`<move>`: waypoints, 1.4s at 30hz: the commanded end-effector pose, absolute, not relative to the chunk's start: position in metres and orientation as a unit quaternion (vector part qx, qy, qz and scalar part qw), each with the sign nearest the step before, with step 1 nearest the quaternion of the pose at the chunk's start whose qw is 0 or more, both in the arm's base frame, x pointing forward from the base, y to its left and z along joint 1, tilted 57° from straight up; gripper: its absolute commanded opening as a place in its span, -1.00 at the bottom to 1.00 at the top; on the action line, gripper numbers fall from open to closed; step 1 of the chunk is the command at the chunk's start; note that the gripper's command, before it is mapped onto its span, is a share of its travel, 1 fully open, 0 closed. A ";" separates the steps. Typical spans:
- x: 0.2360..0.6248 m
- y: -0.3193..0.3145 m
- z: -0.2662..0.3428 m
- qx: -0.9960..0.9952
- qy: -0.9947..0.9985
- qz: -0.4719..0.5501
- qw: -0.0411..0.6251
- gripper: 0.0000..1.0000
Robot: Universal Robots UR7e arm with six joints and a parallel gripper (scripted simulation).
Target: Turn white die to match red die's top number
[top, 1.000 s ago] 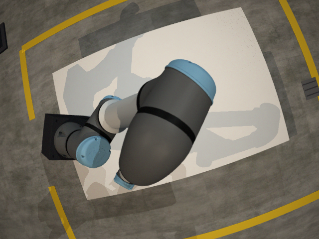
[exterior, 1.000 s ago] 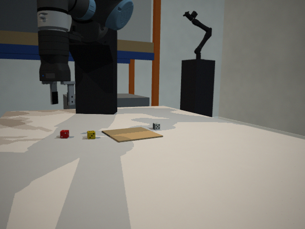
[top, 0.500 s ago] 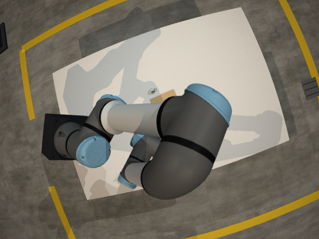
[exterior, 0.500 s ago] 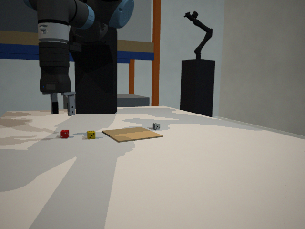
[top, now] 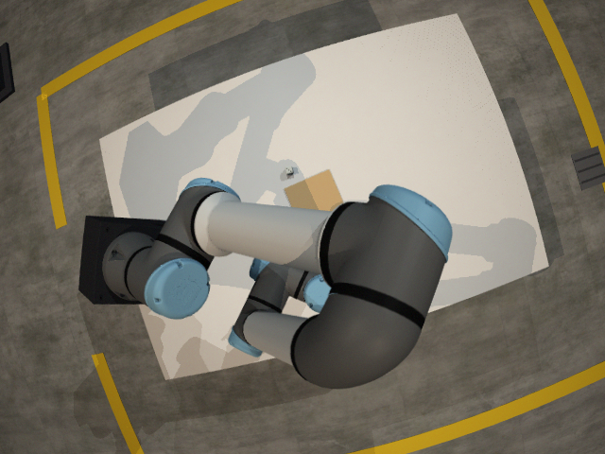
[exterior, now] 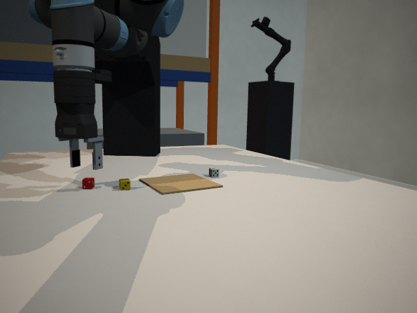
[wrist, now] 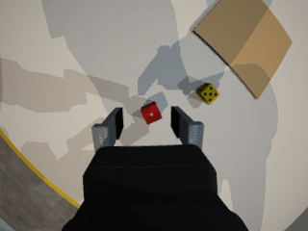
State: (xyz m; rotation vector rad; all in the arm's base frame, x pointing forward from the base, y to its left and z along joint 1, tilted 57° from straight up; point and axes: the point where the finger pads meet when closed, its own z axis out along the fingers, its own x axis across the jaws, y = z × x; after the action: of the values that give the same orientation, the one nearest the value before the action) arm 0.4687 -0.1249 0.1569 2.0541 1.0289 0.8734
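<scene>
Hovering wide open and empty, our dark two-finger gripper [exterior: 86, 158] hangs above the small red die [exterior: 88, 183], while the white spotted die [exterior: 214, 172] sits just off the flat tan mat [exterior: 180, 183].

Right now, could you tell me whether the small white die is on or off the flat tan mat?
Off: the small white die rests on the table just beyond the flat tan mat's far corner.

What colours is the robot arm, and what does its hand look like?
The arm has light grey tubes, dark grey rounded joints with black rings and sky-blue round caps. Its gripper is a chunky black block with two short, flat grey fingers. No cables show.
</scene>
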 end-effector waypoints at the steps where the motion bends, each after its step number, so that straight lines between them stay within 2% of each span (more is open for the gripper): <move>1: 0.474 -0.127 0.154 0.787 0.394 0.335 0.336 1.00; 42: 0.477 -0.128 0.152 0.787 0.394 0.335 0.336 1.00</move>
State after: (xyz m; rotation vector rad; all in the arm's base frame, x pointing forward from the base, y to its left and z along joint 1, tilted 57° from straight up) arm 0.4769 -0.1277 0.1514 2.0530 1.0278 0.8734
